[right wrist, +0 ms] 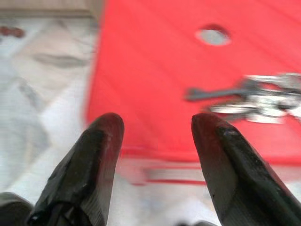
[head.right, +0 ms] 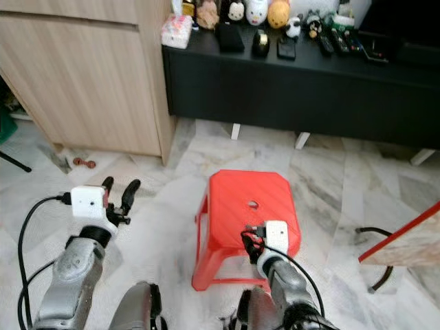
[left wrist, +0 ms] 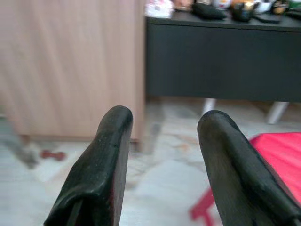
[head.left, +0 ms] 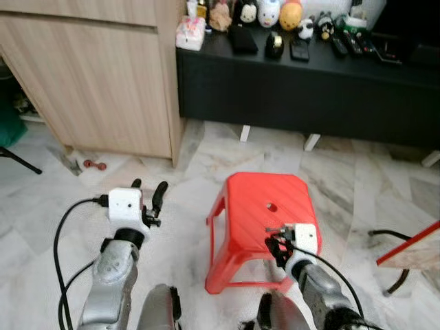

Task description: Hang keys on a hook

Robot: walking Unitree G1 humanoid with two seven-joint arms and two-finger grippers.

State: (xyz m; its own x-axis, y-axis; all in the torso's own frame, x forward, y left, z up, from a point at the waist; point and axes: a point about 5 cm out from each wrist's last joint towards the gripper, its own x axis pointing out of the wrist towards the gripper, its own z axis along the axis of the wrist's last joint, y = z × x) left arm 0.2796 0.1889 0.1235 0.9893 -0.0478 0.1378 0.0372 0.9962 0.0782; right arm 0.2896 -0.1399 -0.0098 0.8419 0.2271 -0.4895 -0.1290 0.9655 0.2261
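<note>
Barely begun: grasp pending.
Silver metal key bunch (right wrist: 263, 100) lies on red plastic stool (head.left: 258, 206); right pincer (right wrist: 155, 155) open beside it, left pincer (left wrist: 162, 160) open, idle.

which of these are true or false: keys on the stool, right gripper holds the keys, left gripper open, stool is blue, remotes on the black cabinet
1. The keys lie on the stool. True.
2. The right gripper holds the keys. False: its fingers are open over the stool, with the keys lying ahead of them.
3. The left gripper is open. True: it is raised over the floor beside the stool, with nothing between its fingers.
4. The stool is blue. False: it is red.
5. Remotes lie on the black cabinet. True.
</note>
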